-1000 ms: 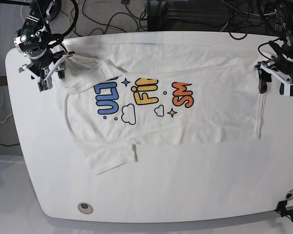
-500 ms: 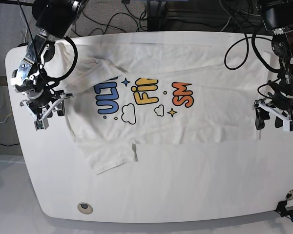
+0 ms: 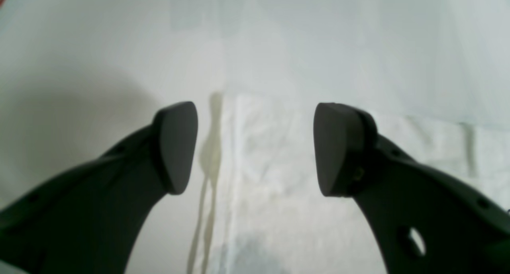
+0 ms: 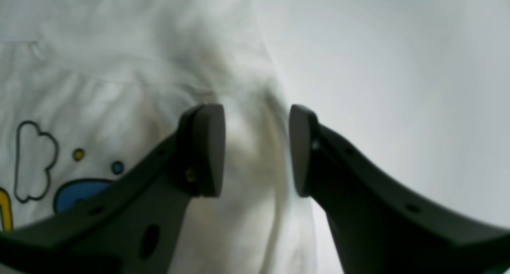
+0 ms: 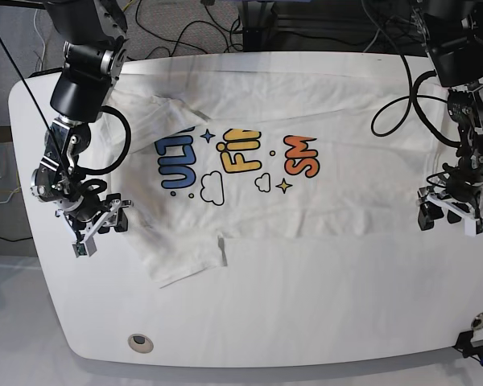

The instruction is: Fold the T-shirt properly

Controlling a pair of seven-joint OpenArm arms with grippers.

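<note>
A: Two grippers repositioned since the earlier base pictures. Both were at the far corners of the surface (image 5: pixel 249 322); both have now travelled toward the near edge. The right gripper (image 5: pixel 97 226) sits by the left edge at the shirt's lower sleeve side; the left gripper (image 5: pixel 449 215) sits by the right edge at the hem's near corner.

B: Finger state?

A: Left: fingers (image 3: pixel 177 146) spread wide, nothing between them, hem edge below the gap. Right: fingers (image 4: pixel 207 146) apart at a narrower gap, straddling a raised ridge of cloth but not pinching it, as far as the wrist view shows.

B: Meaning for the task?

A: Judgement: they look lined up to take the near edge of the T-shirt (image 5: pixel 338 193) for a lengthwise fold. Far side of the body already folded over.

B: Shirt location, material?

A: Spread print-up across the far half of the surface, collar end left, hem right. Thin white knit, softly wrinkled; one sleeve (image 5: pixel 185 261) lies flat toward the near edge, the other is bunched at the far-left corner. Print glossy blue, yellow, orange. Surface smooth, white, rounded corners.
</note>
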